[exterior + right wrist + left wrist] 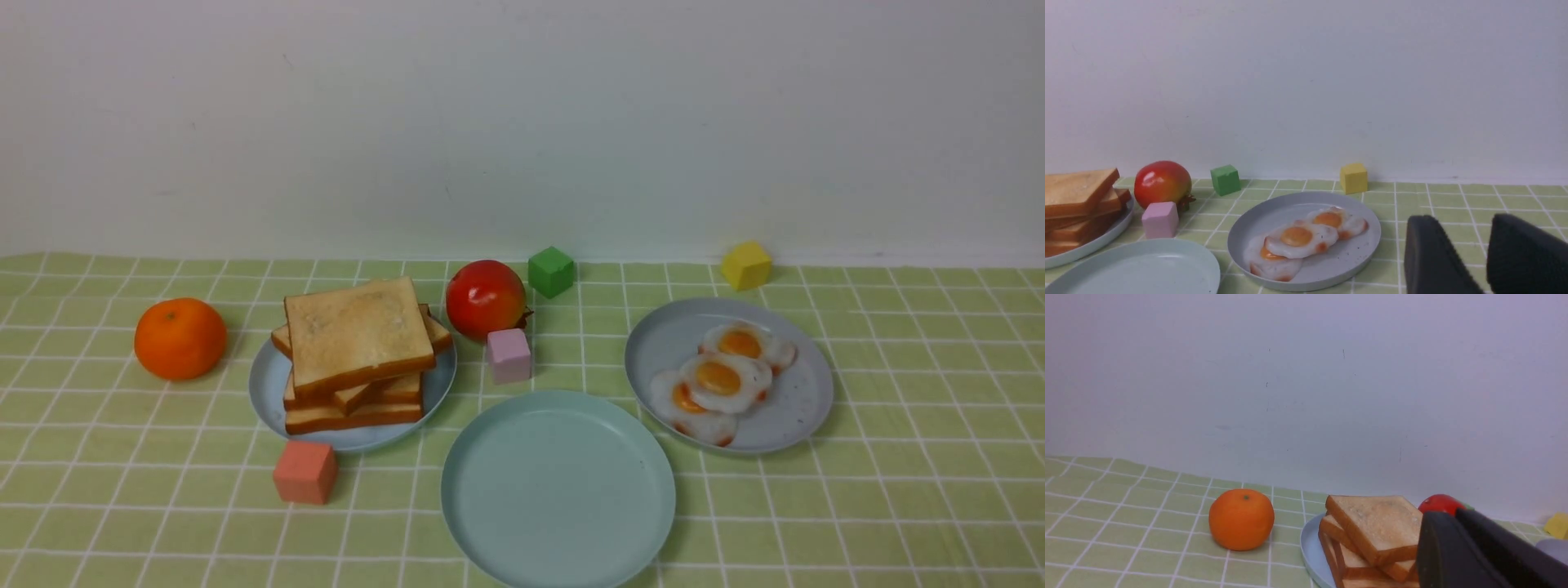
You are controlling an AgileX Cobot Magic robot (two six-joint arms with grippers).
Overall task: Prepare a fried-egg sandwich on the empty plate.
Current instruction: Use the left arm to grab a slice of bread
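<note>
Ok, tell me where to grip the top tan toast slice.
Pinch the top square tan toast slice at its near brown crust edge, coming from the robot's side: it lies tilted and skewed over the slices beneath, so that edge looks exposed.

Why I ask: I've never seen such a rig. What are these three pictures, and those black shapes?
A two-armed robot took them. The wide picture comes from a camera between its arms; the other two from cameras on its wrists. The black shapes are its left fingers and right fingers; neither holds anything. On the green checked tablecloth lie a stack of tan toy toast slices on a light blue plate, three white fried eggs on a grey-blue plate, an empty aqua-mint plastic plate, a round orange, a red fruit, a green cube, a yellow cube, a pink cube and a salmon cube.
</note>
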